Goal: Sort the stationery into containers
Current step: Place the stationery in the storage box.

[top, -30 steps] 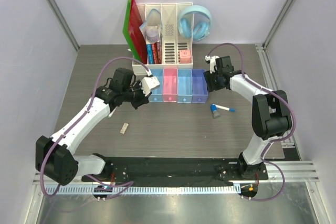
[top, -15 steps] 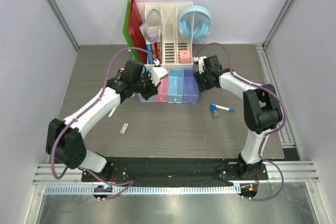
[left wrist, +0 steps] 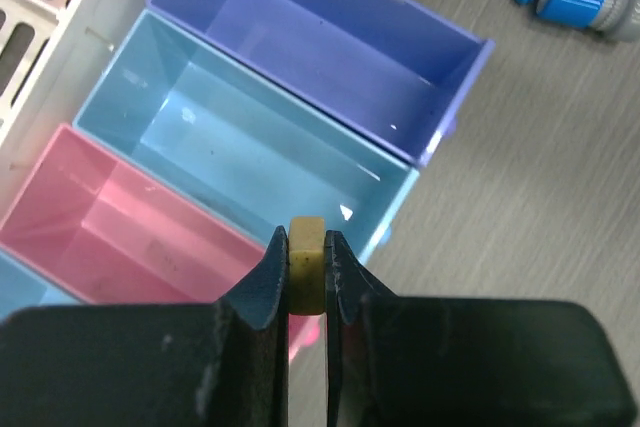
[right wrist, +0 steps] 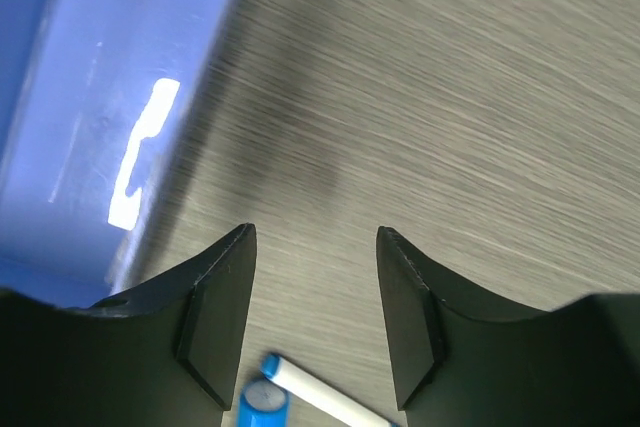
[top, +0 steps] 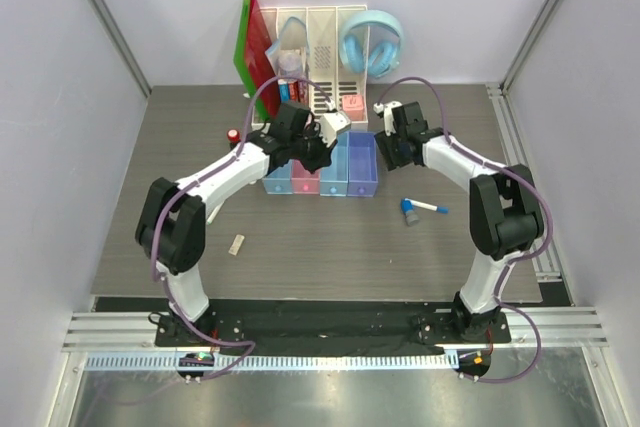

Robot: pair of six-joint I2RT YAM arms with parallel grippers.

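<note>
Grey bench (top: 330, 257), visible trays (left wrist: 250, 137) empty.
Your left jaws clamped a tan eraser (left wrist: 306, 259) above them; right jaws stood apart; marker (top: 422, 209) at their 4 o'clock lay unsorted.

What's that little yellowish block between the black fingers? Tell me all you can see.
It is a small tan eraser, a matt, rubbery-looking rectangular block. The left gripper is shut on it, pressing two opposite sides, so only one narrow face shows. It hangs above the row of trays, near where the pink tray meets a light blue one. Nothing else touches it.
</note>
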